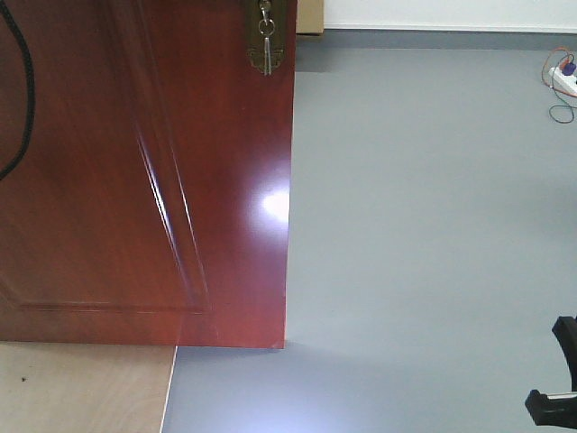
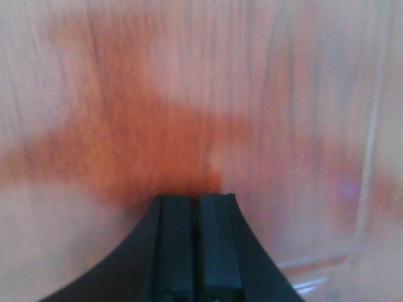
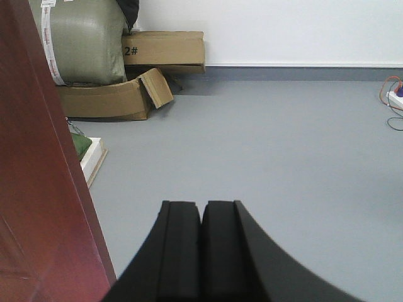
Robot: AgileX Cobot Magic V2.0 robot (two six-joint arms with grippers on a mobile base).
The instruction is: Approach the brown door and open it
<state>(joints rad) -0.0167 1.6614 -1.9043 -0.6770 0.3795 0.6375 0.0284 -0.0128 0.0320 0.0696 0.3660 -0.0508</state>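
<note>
While both end effectors, left point(image 2: 195, 217) and right point(image 3: 201, 223), are closed and empty, the brown door point(image 1: 135, 180) stands upright, and only the front view shows its keys point(image 1: 266, 45).

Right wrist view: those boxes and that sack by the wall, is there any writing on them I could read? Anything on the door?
"2#": black, on the side of the upper cardboard box by the wall.
Grey print on the white strip running down the green sack: too small to read.
The brown door: no writing visible in any view.
</note>
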